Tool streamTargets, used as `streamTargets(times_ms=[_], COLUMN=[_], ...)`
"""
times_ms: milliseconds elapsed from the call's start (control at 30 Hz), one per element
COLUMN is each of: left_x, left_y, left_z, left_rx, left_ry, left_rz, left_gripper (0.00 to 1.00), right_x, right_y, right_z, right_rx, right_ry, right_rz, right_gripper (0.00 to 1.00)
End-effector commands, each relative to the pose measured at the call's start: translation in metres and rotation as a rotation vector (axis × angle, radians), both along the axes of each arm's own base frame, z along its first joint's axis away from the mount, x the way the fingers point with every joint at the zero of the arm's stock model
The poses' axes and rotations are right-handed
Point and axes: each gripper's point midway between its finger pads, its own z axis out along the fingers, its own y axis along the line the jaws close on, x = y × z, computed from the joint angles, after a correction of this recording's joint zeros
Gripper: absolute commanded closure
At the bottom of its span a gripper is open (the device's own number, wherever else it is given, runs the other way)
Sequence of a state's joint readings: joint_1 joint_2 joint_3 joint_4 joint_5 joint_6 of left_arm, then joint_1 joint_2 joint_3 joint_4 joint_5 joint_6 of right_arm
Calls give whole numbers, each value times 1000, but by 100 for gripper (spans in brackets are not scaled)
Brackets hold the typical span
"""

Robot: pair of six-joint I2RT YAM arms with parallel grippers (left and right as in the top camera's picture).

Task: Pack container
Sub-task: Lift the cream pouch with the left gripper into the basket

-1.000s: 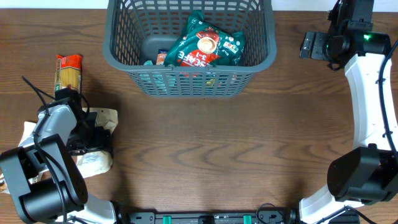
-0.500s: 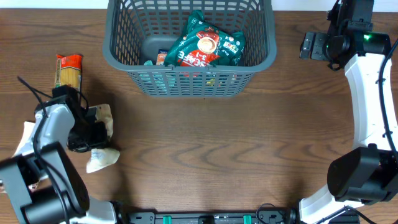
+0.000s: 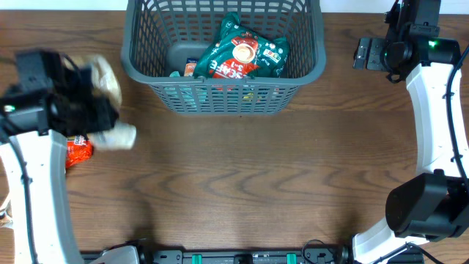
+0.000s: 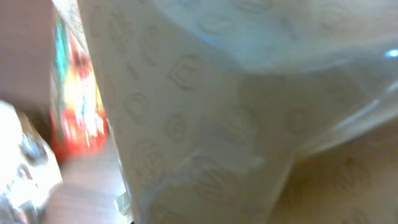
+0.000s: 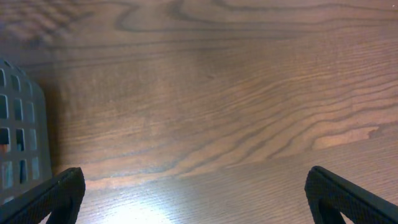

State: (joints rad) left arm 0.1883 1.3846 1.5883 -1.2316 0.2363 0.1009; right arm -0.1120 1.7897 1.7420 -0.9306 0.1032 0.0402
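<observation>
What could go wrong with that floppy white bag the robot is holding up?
The pale packet droops from both sides of the left gripper, so it might slip out before reaching the container. It hangs close to the container's left wall and could snag on the rim. The green coffee packet already fills much of the space, so the new one may perch on top.

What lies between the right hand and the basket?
Only bare table between the right hand and the basket; the overhead view shows it.

Overhead looks straight down on the table; the right wrist view, low and close, shares the container.
</observation>
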Motion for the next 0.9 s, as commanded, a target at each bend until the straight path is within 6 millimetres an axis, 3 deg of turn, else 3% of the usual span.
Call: streamTargets(times_ms=[0, 100, 200, 367, 500, 600, 667, 867], left_x=[19, 33, 45, 69, 107, 139, 159, 206], left_y=[-25, -53, -95, -159, -184, -191, -192, -189], left_z=[80, 128, 153, 156, 157, 146, 128, 36], left_rx=[55, 142, 261, 502, 588, 602, 601, 573], left_ry=[-221, -358, -460, -594, -695, -715, -690, -501], left_rz=[-69, -204, -470, -915, -1000, -991, -988, -1029], left_gripper=[95, 95, 95, 94, 94, 94, 94, 94], right_x=[-1, -1, -2, -3, -5, -7, -9, -9], right_y=[2, 2, 2, 2, 3, 3, 3, 3], right_z=[3, 3, 2, 2, 1, -1, -2, -2], right_rx=[-4, -4, -4, -3, 0, 1, 1, -8], right_ry=[-4, -4, -1, 4, 12, 26, 33, 37], right_rz=[14, 14, 14, 14, 16, 16, 19, 32], right_gripper=[1, 1, 1, 1, 1, 1, 1, 1])
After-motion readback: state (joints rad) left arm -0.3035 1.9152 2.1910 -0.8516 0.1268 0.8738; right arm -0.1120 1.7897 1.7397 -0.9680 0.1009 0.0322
